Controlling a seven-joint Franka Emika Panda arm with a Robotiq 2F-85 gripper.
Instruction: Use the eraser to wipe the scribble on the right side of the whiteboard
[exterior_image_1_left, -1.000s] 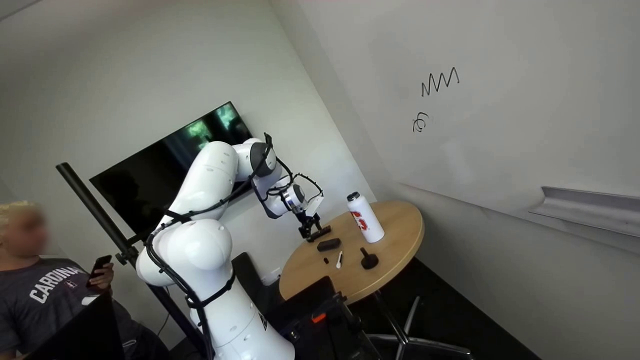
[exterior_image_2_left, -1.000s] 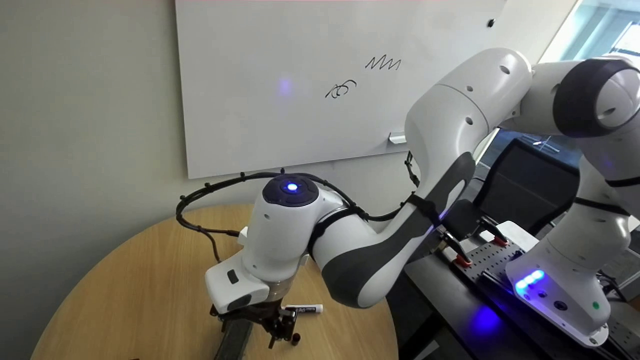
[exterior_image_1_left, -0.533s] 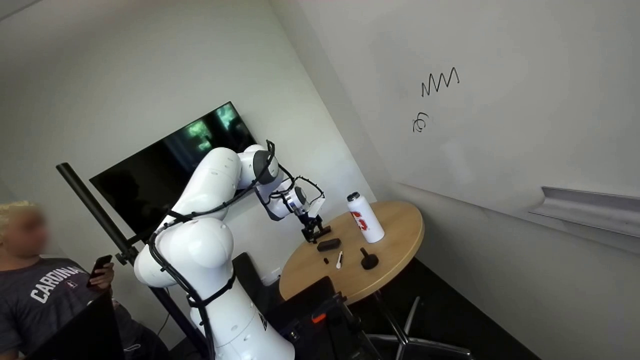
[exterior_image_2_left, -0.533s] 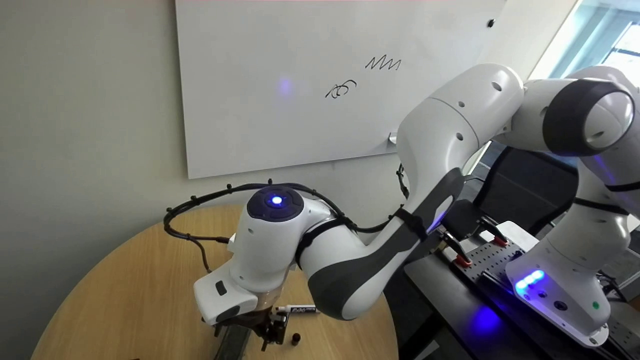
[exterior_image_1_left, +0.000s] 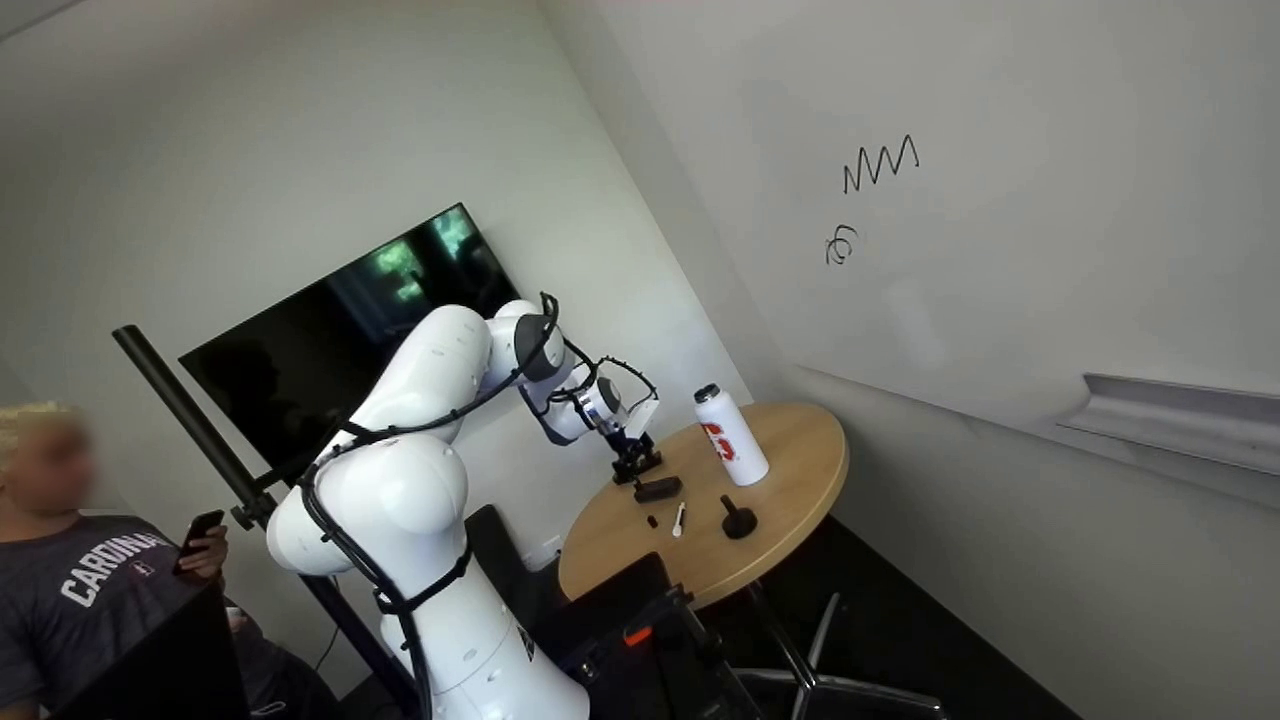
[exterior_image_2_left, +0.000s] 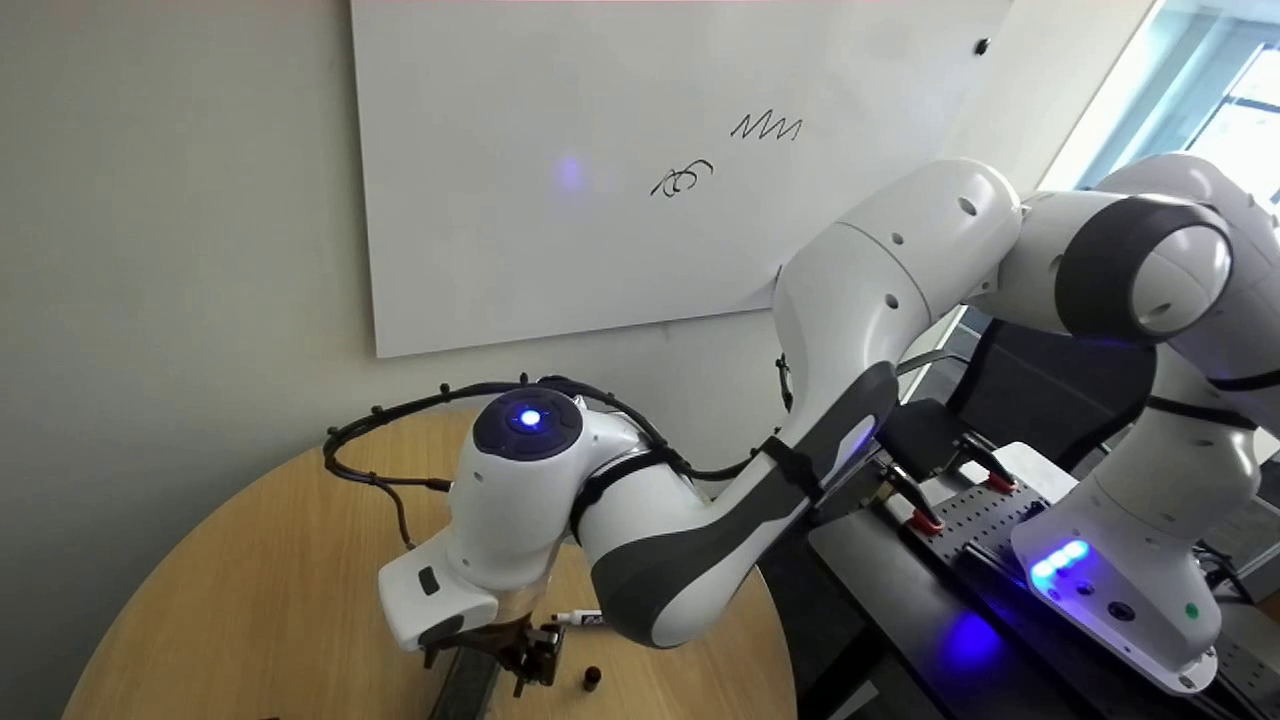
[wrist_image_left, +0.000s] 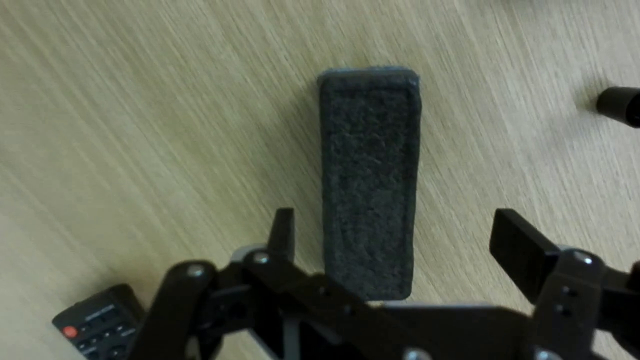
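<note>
The eraser is a dark felt block lying flat on the table; it also shows in both exterior views. My gripper is open and empty. In the wrist view its fingers stand on either side of the eraser's lower end, apart from it, the left finger closer. It also shows over the table in both exterior views. I cannot tell its exact height. The zigzag scribble is on the whiteboard; both also show in an exterior view, the scribble and the whiteboard.
A smaller curly mark is near the scribble. The round table also holds a white bottle, a marker, a small black cap, a remote and a dark round object with a handle.
My arm has lowered and the gripper has shifted toward the eraser, leftward in an exterior view. The eraser, the scribble and the other objects have not moved.
</note>
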